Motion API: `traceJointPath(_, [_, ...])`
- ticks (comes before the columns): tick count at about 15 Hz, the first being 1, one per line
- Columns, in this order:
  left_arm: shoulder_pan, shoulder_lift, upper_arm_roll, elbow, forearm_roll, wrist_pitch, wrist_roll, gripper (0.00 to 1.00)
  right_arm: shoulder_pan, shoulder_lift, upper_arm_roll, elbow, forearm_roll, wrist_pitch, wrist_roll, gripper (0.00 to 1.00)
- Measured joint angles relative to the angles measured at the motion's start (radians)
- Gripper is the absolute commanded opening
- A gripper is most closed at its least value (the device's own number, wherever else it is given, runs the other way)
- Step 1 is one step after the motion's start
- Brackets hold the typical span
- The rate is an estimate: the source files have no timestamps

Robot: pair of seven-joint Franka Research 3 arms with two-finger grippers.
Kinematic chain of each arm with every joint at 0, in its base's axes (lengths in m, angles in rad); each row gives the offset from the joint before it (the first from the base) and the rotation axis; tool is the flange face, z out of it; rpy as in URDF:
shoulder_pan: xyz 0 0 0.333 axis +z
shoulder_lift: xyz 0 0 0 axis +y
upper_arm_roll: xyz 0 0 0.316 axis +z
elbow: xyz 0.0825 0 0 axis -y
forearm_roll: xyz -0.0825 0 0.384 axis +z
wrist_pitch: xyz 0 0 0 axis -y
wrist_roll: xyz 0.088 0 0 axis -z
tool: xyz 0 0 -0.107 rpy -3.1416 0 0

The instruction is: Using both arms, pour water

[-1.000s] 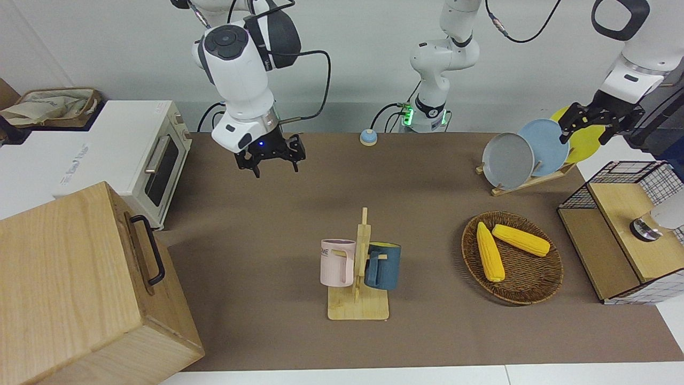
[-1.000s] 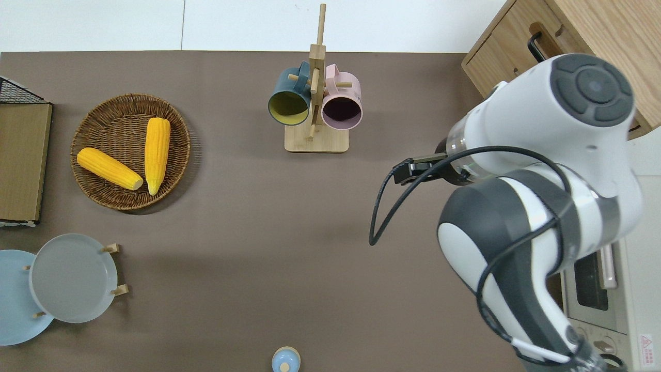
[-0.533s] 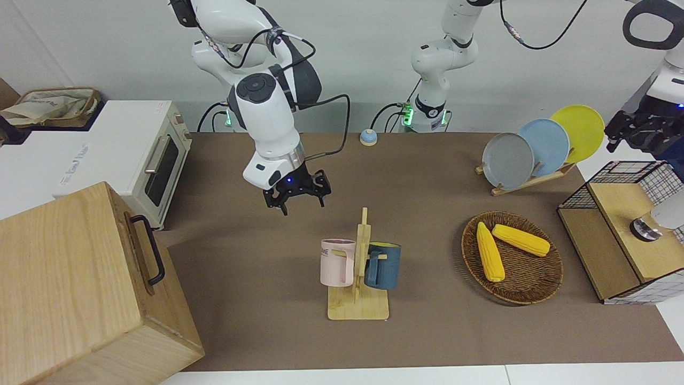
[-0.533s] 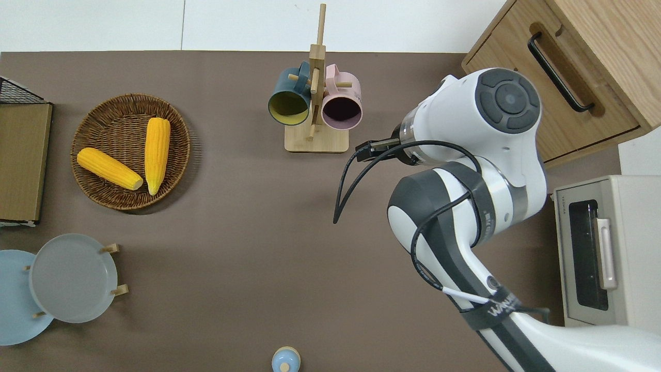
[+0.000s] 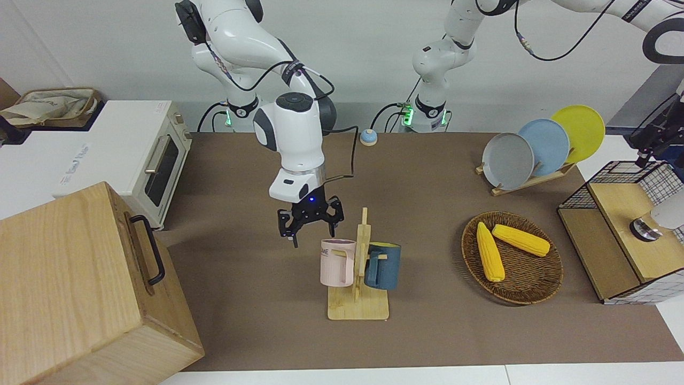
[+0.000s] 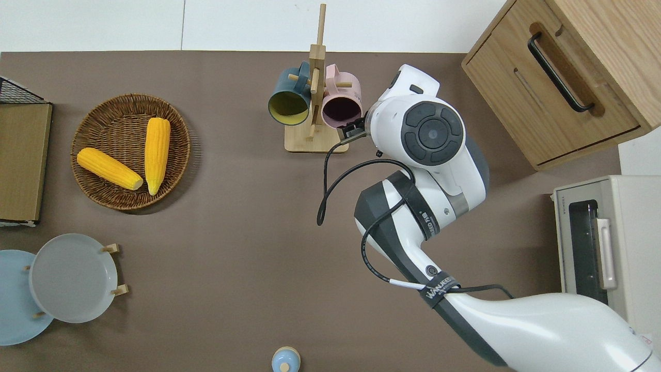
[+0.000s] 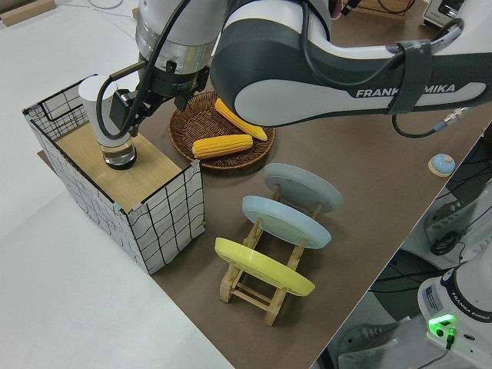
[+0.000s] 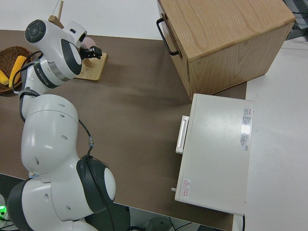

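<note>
Front view: your right gripper [image 5: 310, 231] hangs over the table [image 5: 427, 176], jaws apart w/ nothing between them. It sits just beside the pink mug [image 5: 337, 262], on the side toward the right arm's end; no contact that you can see. Overhead view puts the same gripper [image 6: 352, 129] at the pink mug's [image 6: 341, 108] rim, w/ the arm's wrist covering most of it.

Pink mug hangs on the wooden rack [image 5: 362, 267], and the blue mug [image 5: 382, 266] hangs on the rack's opposite side, toward the left arm's end. Rack post stands upright between the two mugs, touching both handles.

Left gripper [image 7: 131, 104]: in the left side view it's beside a white cup [image 7: 104, 115] that stands on the wood top of the wire crate [image 7: 146, 200]. Its jaws are apart; you can't tell whether they touch the cup. In the front view you see only its edge [image 5: 654, 136] over the crate [image 5: 625, 176].

Around: basket [image 5: 534, 283] w/ two corn cobs [image 5: 490, 251] sits between rack and crate. Plate rack [image 5: 534, 176] w/ grey, blue and yellow plates is nearer to the robots than the basket. Wooden box [image 5: 80, 289] and toaster oven [image 5: 133, 155] stand at the right arm's end, well apart from the mugs. Small blue bell [image 5: 367, 137] sits near the arm bases.
</note>
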Motion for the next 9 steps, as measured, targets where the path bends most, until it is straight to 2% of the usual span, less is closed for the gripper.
traceJointPath(2, [0.0,0.036,-0.007,0.0,-0.042,0.096,0.005,1.0,0.0,0.012,-0.004,0.016,-0.063,0.053,0.03,0.81])
traceJointPath(5, [0.0,0.064,-0.011,0.0,-0.125,0.217,0.022,1.0,0.0,0.03,-0.004,0.051,-0.073,0.079,0.033,0.574])
traceJointPath(9, [0.002,0.094,-0.009,0.0,-0.184,0.271,0.06,1.0,0.004,0.048,-0.004,0.08,-0.074,0.083,0.033,0.275])
